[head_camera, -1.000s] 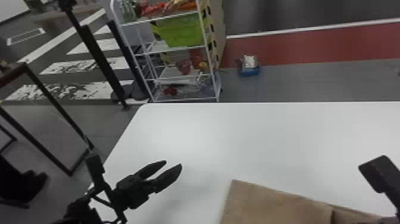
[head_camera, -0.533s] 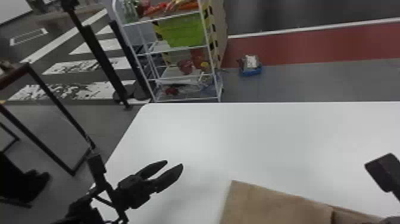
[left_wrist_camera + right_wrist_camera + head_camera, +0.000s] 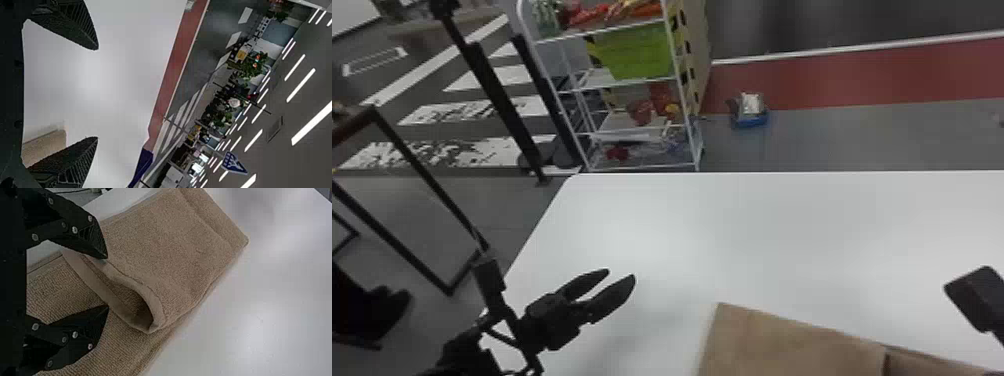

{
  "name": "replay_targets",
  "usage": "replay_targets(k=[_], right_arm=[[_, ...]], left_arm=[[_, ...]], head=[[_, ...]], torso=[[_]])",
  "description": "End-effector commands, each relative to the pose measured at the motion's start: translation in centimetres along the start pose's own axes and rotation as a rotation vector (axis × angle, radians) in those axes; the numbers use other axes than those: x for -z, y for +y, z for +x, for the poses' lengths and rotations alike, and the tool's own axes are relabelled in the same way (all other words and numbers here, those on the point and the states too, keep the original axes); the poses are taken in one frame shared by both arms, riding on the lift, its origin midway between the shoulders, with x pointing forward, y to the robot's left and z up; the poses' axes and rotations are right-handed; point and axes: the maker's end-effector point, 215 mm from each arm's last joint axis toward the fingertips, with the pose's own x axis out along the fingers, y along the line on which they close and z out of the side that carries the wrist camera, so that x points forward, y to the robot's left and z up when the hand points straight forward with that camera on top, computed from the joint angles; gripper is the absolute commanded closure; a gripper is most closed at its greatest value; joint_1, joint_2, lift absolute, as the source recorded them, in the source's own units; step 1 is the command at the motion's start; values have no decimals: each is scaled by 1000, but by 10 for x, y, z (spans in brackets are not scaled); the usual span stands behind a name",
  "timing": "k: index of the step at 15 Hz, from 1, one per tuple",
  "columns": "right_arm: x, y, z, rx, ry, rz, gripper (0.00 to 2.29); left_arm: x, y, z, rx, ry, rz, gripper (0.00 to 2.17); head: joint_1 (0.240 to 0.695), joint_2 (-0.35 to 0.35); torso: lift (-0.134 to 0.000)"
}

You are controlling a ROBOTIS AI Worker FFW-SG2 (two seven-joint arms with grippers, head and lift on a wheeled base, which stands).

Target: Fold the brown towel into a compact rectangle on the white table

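Towel [image 3: 168, 254] lies on the worktop [image 3: 782, 225], running out of the head view at the near edge, right of centre. Condition: partly folded; one flap is laid back over a ribbed lower layer, and its hem [image 3: 154, 301] gapes in a loose loop, so the stack is neither flat nor square. Right claw [image 3: 106, 282]: fingers parted, tips above and below the hem band, nothing pinched as far as can be judged; whether the upper tip touches the cloth cannot be told. Left claw [image 3: 621, 273]: fingers apart, empty, over the left part of the worktop and well apart from the towel. Change noted: against the earliest head view, the right arm [image 3: 977, 297] has shifted slightly toward the right edge and, since the middle one, a little nearer the robot. Towel outline and left claw show no material movement over the same interval. Finding: the shift has produced no new fold; it reads as an adjustment of the right claw about the hem, most likely ahead of a grip. Work stands about midway, in my judgement. The next move calls for closing on the intended layers only, then drawing the flap level. Risk: the fingers may catch one layer of the gaping edge, or drag the lower layer, and skew the rectangle.
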Motion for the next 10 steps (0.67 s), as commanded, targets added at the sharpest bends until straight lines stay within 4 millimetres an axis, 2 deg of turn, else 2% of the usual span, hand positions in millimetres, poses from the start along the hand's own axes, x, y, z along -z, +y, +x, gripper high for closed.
replay_targets(k=[1,2,3,10], right_arm=[[-1,0,2,6,7,-2,522],[-2,2,3,2,8,-4,535],[-1,0,3,4,10,-3,643],[-4,-3,0,13,-1,4,650]], left_arm=[[1,1,0,-2,0,-2,63],[0,1,-1,-3,-1,-3,63],[0,1,-1,-3,-1,-3,63],[2,1,0,-2,0,-5,63]], head=[[695,330],[695,331],[695,334],[695,334]], torso=[[-124],[-124],[-124],[-124]])
